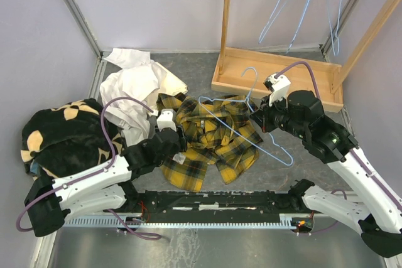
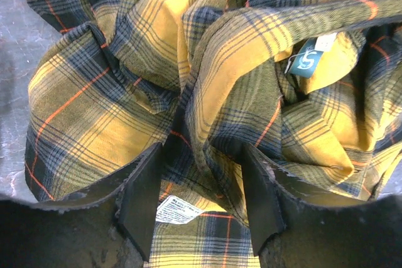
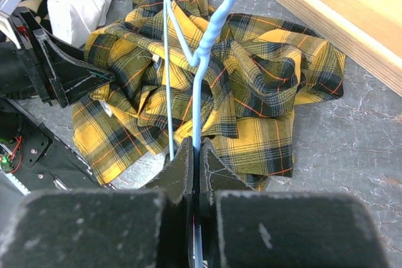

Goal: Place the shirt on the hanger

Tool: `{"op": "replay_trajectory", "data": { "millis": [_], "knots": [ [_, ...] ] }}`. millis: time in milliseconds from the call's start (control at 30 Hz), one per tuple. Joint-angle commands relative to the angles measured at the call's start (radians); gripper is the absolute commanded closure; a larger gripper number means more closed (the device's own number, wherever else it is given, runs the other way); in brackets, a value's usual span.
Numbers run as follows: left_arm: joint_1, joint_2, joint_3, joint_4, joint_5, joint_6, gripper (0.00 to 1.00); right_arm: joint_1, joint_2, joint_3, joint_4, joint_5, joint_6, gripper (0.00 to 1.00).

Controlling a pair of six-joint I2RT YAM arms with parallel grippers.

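Nearest us, around the middle of the tabletop (image 1: 267,177), the left end effector (image 2: 202,152) is nosed right into the shirt (image 2: 94,111). Its fingers stand spread, one on either side of a raised plaid fold, with a white care label (image 2: 179,210) lying in the gap. Nothing looks pinched there yet. My read is that it's lined up to take that fold and lift cloth so the wire has something to slide under.

The shirt is a crumpled heap in the middle of the tabletop, between the two arms. A small blue size tag (image 2: 308,61) shows just beyond the left fingers.

A touch farther, on the right, the right end effector (image 3: 196,145) is pressed together on the hanger (image 3: 198,98), pinching the light-blue wire near its twisted neck. That grip holds the triangle out over the plaid heap, with the hook pointing away toward the wooden rack base (image 1: 276,83). Whether the wire touches the cloth, I can't tell. The hanger is above the shirt, not inside it, so I'd judge the threading is all still to do.

Beyond that, a black fleece (image 1: 56,133) sits far left and a white garment (image 1: 138,83) lies behind the shirt. Spare hangers (image 1: 301,4) hang on the rack at the back.
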Motion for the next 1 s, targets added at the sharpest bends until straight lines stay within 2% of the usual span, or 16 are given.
{"op": "replay_trajectory", "data": {
  "millis": [0,200,333,367,400,533,767,967],
  "knots": [
    [-0.005,0.016,-0.017,0.106,-0.028,-0.045,0.44,-0.002,-0.003,0.002,0.064,-0.009,0.008,1.00],
    [-0.005,-0.023,-0.010,0.066,-0.116,-0.061,0.67,-0.001,-0.009,0.008,0.069,0.001,0.001,1.00],
    [-0.005,-0.050,0.023,0.028,-0.156,-0.026,0.85,-0.002,-0.024,0.022,0.052,-0.007,-0.031,1.00],
    [-0.005,-0.053,0.032,0.027,-0.151,-0.008,0.94,-0.001,-0.031,0.026,0.048,-0.004,-0.041,1.00],
    [-0.005,-0.056,0.040,0.023,-0.149,0.004,0.97,-0.002,-0.039,0.030,0.047,-0.010,-0.054,1.00],
    [-0.005,-0.052,0.084,0.004,-0.129,0.059,0.97,-0.002,-0.052,0.080,-0.005,-0.074,-0.134,1.00],
    [-0.004,-0.005,0.225,-0.071,-0.108,0.139,0.97,-0.001,-0.103,0.177,-0.118,-0.070,-0.252,1.00],
    [-0.003,0.053,0.310,-0.095,-0.067,0.178,0.97,-0.001,-0.114,0.235,-0.184,-0.145,-0.277,1.00]
  ]
}}
